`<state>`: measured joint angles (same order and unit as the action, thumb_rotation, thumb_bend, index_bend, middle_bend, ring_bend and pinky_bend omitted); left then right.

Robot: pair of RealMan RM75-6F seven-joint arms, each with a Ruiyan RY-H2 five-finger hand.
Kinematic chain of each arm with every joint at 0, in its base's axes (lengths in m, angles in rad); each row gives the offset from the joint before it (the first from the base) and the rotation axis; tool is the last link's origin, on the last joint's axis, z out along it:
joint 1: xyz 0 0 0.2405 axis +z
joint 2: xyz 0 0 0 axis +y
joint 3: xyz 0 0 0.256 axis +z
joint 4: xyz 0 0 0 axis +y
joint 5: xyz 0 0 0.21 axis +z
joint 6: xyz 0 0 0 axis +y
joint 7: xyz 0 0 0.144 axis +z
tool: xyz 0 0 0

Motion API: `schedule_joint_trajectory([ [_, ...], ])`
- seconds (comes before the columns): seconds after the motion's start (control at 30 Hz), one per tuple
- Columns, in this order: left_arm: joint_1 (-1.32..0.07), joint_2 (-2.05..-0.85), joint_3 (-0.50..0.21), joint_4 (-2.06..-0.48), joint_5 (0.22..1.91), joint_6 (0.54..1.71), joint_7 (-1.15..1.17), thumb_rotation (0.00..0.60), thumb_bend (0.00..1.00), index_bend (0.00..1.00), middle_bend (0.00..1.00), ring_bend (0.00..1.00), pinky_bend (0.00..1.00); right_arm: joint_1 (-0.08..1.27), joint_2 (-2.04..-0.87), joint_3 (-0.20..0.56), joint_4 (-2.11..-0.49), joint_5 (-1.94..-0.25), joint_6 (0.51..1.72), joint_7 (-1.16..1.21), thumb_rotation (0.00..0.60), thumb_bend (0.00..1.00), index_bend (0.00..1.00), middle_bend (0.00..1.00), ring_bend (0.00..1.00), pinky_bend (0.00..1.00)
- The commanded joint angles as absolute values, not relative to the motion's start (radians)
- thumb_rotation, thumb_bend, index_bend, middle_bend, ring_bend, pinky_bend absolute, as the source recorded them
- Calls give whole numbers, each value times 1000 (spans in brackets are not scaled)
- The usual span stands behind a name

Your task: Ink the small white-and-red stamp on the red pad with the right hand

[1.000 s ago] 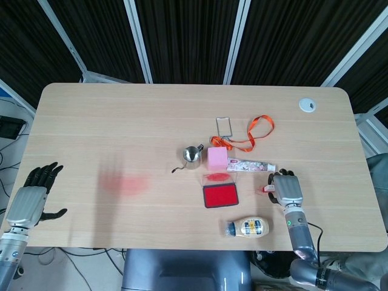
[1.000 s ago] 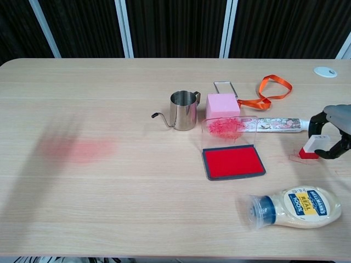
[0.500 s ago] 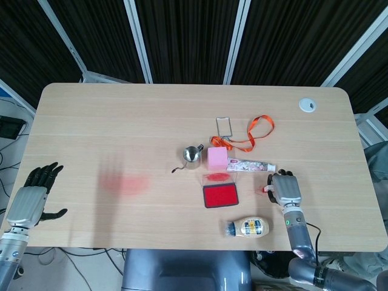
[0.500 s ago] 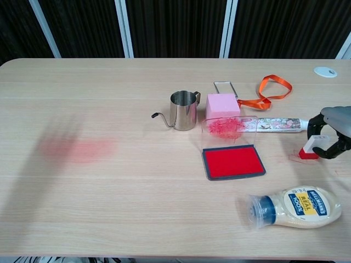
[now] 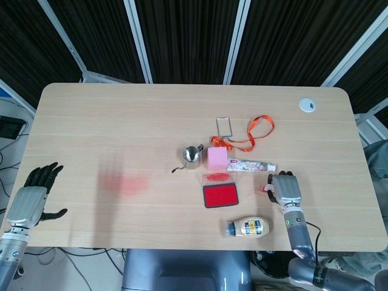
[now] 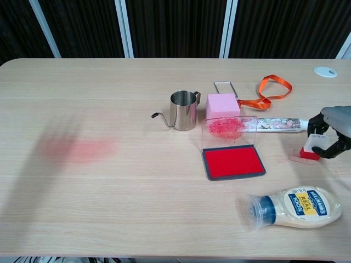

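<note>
The small white-and-red stamp (image 6: 313, 147) stands on the table right of the red ink pad (image 6: 233, 162), whose clear smeared lid (image 6: 229, 129) is propped open behind it. My right hand (image 6: 332, 132) curls around the stamp, fingers on its far side and thumb on its near side, closed against its white top. From above, the right hand (image 5: 286, 188) covers most of the stamp (image 5: 267, 188), and the pad (image 5: 220, 195) lies to its left. At the table's left edge, off the tabletop, my left hand (image 5: 31, 199) hangs with fingers spread and holds nothing.
A mayonnaise bottle (image 6: 296, 205) lies on its side in front of the pad and stamp. Behind the pad stand a pink cube (image 6: 222, 106) and a steel pitcher (image 6: 183, 110); a printed tube (image 6: 278, 125) and an orange lanyard (image 6: 267, 92) lie nearby. A red smear (image 6: 77, 148) marks the table's left.
The right hand's fingers have closed in on the stamp, narrowing the gap seen a second ago. The left hand has not moved.
</note>
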<state>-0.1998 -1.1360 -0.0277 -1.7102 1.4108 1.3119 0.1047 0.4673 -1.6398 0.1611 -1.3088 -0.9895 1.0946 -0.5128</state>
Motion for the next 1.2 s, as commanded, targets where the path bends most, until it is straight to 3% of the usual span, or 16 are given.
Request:
schedule_joint_trajectory([
  [0.03, -200, -1136, -28, -1711, 1410, 1312, 105, 600, 1, 0, 0, 0, 0, 465, -1642, 156, -1302, -1008, 1103, -496, 600, 514, 685, 588, 346, 297],
  [0.37, -200, -1135, -28, -1714, 1406, 1310, 105, 600, 1, 0, 0, 0, 0, 460, -1606, 141, -1340, -1079, 1113, -448, 600, 573, 714, 616, 407, 343],
  [0.77, -199, -1136, -26, -1719, 1404, 1310, 107, 600, 1, 0, 0, 0, 0, 462, -1479, 89, -1453, -1311, 1126, -256, 600, 614, 769, 663, 466, 371],
  [1.2, -198, -1133, -27, -1721, 1403, 1311, 100, 600, 1, 0, 0, 0, 0, 506, -1520, 84, -1524, -1352, 1085, -304, 600, 614, 792, 682, 467, 371],
])
